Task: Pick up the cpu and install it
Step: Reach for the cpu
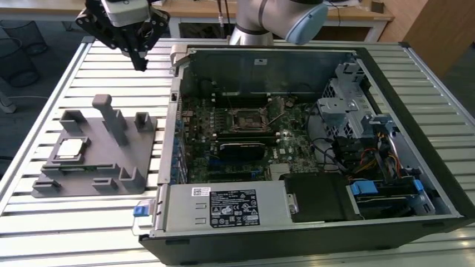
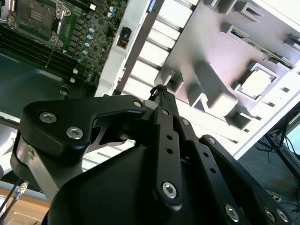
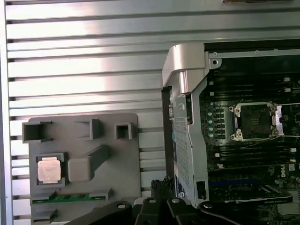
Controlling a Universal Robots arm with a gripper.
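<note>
A slatted metal table (image 1: pixel 89 55) carries an open computer case (image 1: pixel 260 72) and, at the exterior view's left of it, a grey plastic tray (image 1: pixel 104 167) with upright posts. The arm's black gripper (image 1: pixel 139 65) hangs above bare slats near the case's corner, well apart from the tray's contents. Its fingers are pressed together at the tips with nothing between them, as the second wrist view (image 2: pixel 159 90) also shows.

Inside the case lies a green motherboard (image 1: pixel 293 139) with a black square socket frame (image 1: pixel 248 118) near its middle, and the socket is uncovered in the first wrist view (image 3: pixel 254 121). A silver box with a label (image 1: pixel 222 206) fills the case's near corner. A metal drive cage (image 1: pixel 345 94) and a bundle of coloured cables (image 1: pixel 364 156) crowd the exterior view's right side. The case's pale side wall (image 3: pixel 185 108) rises between the tray and the socket. On the tray, a tall post (image 1: pixel 111 119) and several shorter blocks stand around the chip's pocket.

The cpu (image 1: pixel 70 149) lies flat in a recess on the tray's side farther from the case, untouched. It is a small square with a pale silver top and a thin dark rim, and it catches the light in both wrist views (image 2: pixel 257 82) (image 3: pixel 49 169). A green strip of circuit board (image 3: pixel 70 198) sits in a slot just beside it.
</note>
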